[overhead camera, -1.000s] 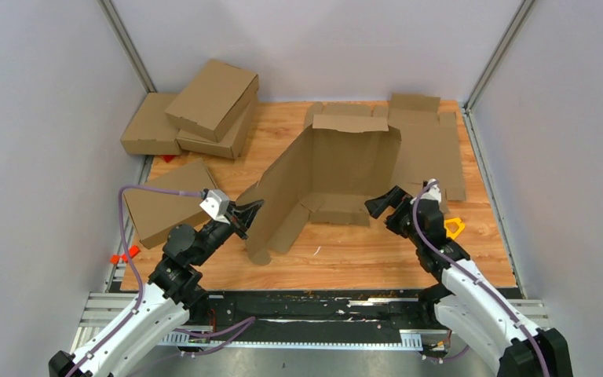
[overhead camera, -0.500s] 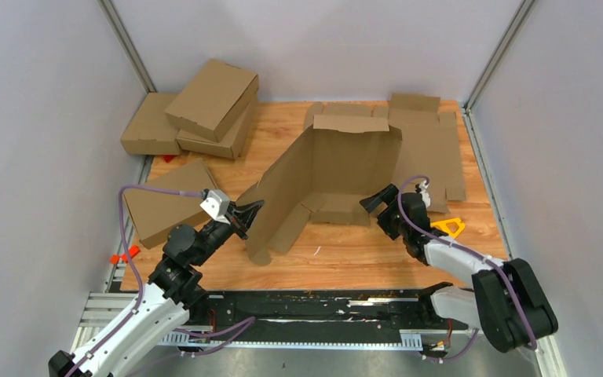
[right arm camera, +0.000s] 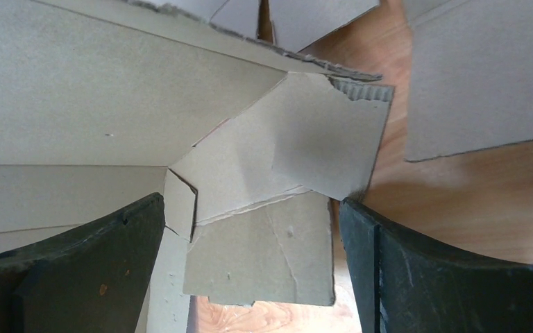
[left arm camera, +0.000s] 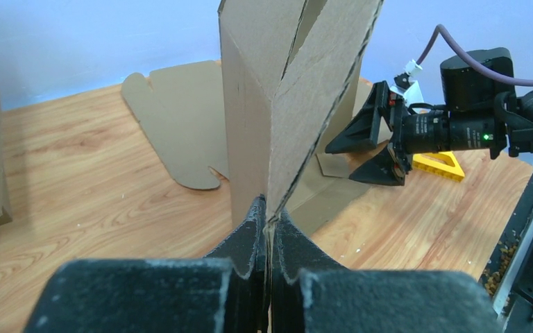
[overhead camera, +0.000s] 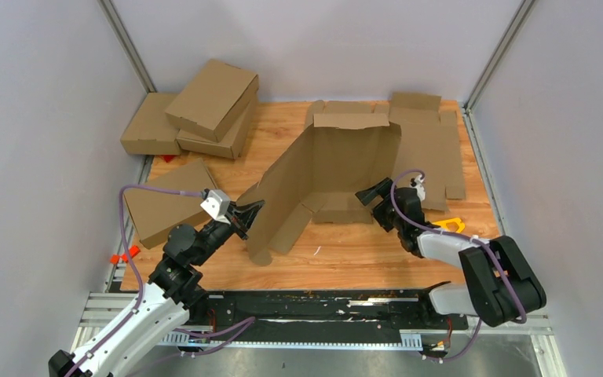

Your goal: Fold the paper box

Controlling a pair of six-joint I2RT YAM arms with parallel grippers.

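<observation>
Far left edge: a small orange bit [overhead camera: 115,258] lies off the wood, down by the rail.
Back-left corner: 3 closed brown cardboard boxes [overhead camera: 212,98] are piled together, with 1 tilted on top of the other 2.
Left of centre: a closed cardboard box [overhead camera: 165,203] lies at the left rim of the counter [overhead camera: 345,251], just behind the left arm.
Left end effector [overhead camera: 255,207]: clamped tight, its 2 fingers [left arm camera: 250,236] pinching the near edge of the paper box's angled panel. In the wrist view the corrugated edge runs up and to the right out of the pinch.
Paper box [overhead camera: 326,169]: it sits mid-counter between the 2 arms, half raised. A wide back panel stands upright, a second panel angles out toward the left arm, and the bottom rests on the wood.
Right end effector [overhead camera: 371,204]: its jaws are spread wide and grip nothing. It is low over the counter and points at the box's lower right corner.
Corner flap [right arm camera: 271,239]: a small bent flap of the box sits in the gap between the right fingers [right arm camera: 76,263]. Whether either pad touches it I cannot tell.
Back right: a flat die-cut sheet [overhead camera: 433,149] lies on the wood behind and to the right of the box.
Right of the right arm: a yellow piece [overhead camera: 449,226] lies on the counter, just beside the arm.
</observation>
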